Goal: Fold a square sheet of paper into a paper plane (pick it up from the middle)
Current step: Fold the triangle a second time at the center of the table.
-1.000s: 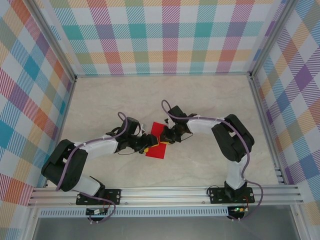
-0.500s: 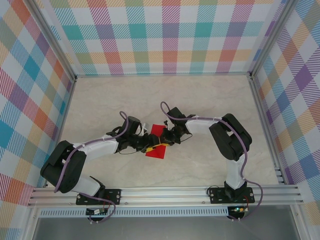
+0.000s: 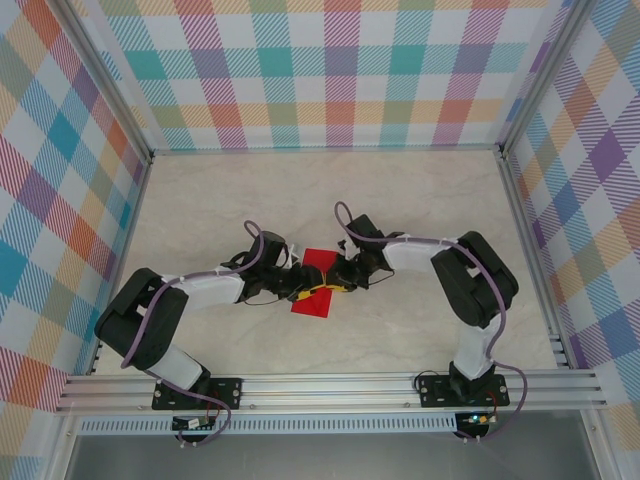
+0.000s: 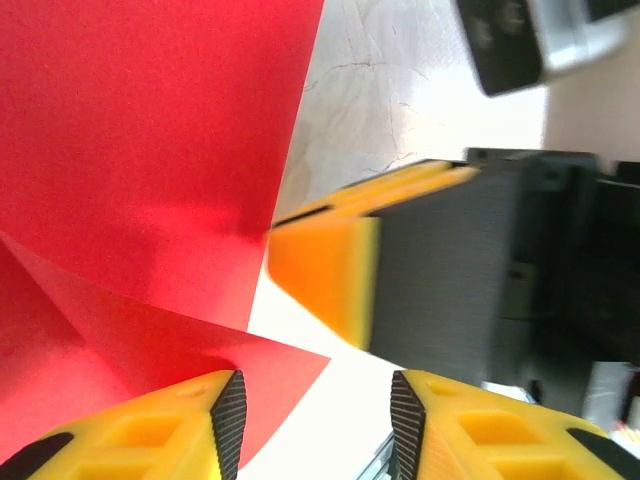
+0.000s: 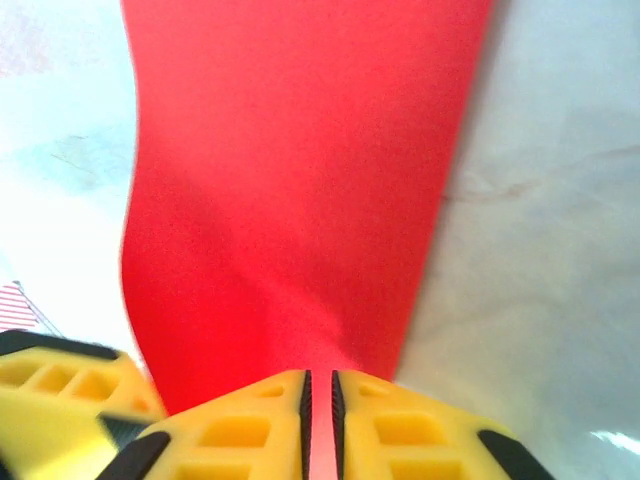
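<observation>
Our right gripper (image 5: pixel 319 385) is opening, empty, over the paper (image 5: pixel 300 180) at its 3 o'clock edge, our left gripper (image 4: pixel 318 400) stands part-open and empty at 9 o'clock, and the paper, lying mid table (image 3: pixel 420 200), strikes us as light, floppy, crease-prone, best nipped by an edge.

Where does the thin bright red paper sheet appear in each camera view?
Top external: thin bright red paper sheet at the picture's centre.
Left wrist: the sheet covers the left side.
Right wrist: the sheet runs down the middle.
Shared landmark: the pale marbled tabletop beneath it.
</observation>
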